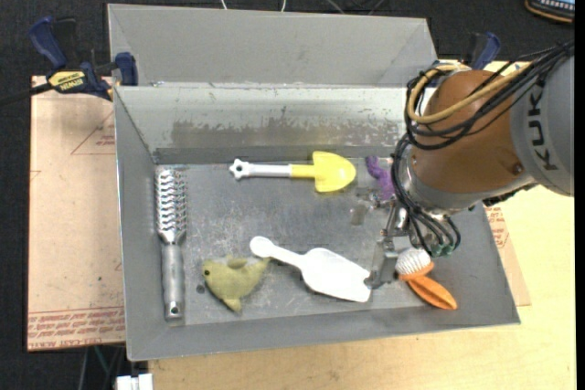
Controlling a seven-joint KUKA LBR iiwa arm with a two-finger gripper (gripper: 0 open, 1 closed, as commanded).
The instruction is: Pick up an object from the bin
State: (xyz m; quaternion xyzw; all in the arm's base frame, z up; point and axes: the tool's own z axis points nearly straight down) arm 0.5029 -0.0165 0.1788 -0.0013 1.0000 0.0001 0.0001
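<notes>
One each: yellow shovel [331, 171], white scoop [334, 275], brush [170, 215], plush [233, 279], orange toy [431, 290]; gripper [383, 266] state unclear.

Gripper [388, 258] low in the lower-right of the grey bin [135, 196], just beside white scoop [331, 276] and orange-and-white toy [428, 286]. Purple piece [378, 173] by the arm. Yellow shovel [329, 171] upper middle. Olive plush [232, 279] lower left. Silver hairbrush [169, 219] along left wall.
</notes>
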